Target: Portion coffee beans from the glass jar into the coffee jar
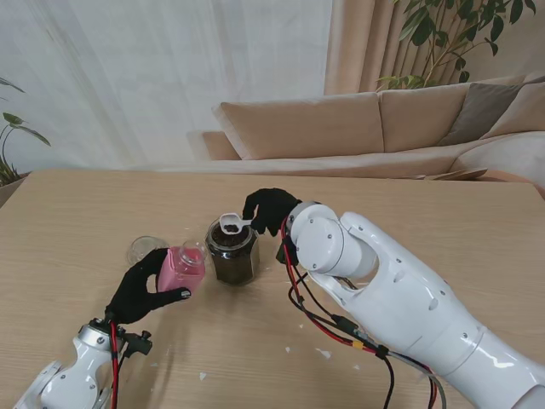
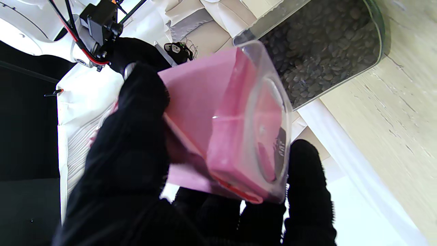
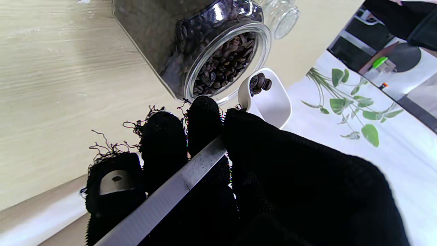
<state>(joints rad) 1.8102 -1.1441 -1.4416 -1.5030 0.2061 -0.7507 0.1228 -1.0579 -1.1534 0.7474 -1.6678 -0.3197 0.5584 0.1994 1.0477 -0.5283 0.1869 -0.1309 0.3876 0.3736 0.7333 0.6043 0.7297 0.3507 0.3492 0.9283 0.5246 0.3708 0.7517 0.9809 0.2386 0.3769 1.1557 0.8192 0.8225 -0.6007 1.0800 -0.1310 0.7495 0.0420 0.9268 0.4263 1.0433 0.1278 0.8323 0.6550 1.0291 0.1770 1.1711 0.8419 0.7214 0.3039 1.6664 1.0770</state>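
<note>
Right hand (image 1: pixel 271 210) has its fingers (image 3: pixel 203 118) pinching the white scoop (image 1: pixel 232 224), a few beans in it, right over the open glass jar (image 1: pixel 232 252) mid-bench (image 1: pixel 77 221). Left hand (image 1: pixel 140 290) fingers wrapped around the pink coffee jar (image 1: pixel 180 268) just beside it

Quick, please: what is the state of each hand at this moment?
Left hand: shut on the pink coffee jar, beside the glass jar.
Right hand: shut on the white scoop, a few beans in it, above the glass jar.
</note>
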